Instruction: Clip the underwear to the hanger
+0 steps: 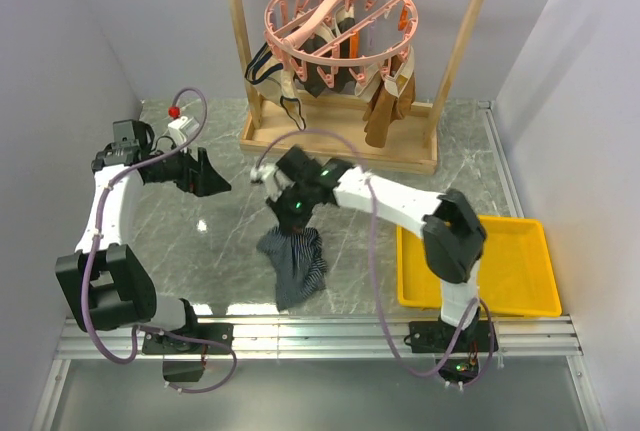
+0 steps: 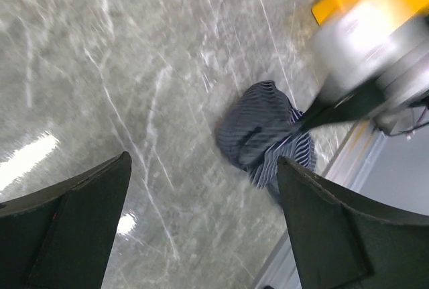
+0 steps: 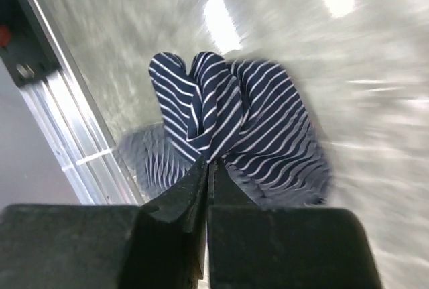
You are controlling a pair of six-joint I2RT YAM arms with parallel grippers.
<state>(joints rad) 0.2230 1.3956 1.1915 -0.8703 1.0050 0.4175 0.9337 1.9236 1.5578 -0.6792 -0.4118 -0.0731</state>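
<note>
The navy striped underwear hangs from my right gripper, which is shut on its top edge above the middle of the table. In the right wrist view the jaws pinch a fold of the striped underwear. The left wrist view shows the underwear dangling, its lower end near the tabletop. My left gripper is open and empty at the left, well apart from the cloth; its fingers frame bare table. The round pink hanger hangs from the wooden rack at the back.
The wooden rack stands at the back with tan and black garments clipped under the hanger. A yellow tray lies at the right front. A metal rail runs along the near edge.
</note>
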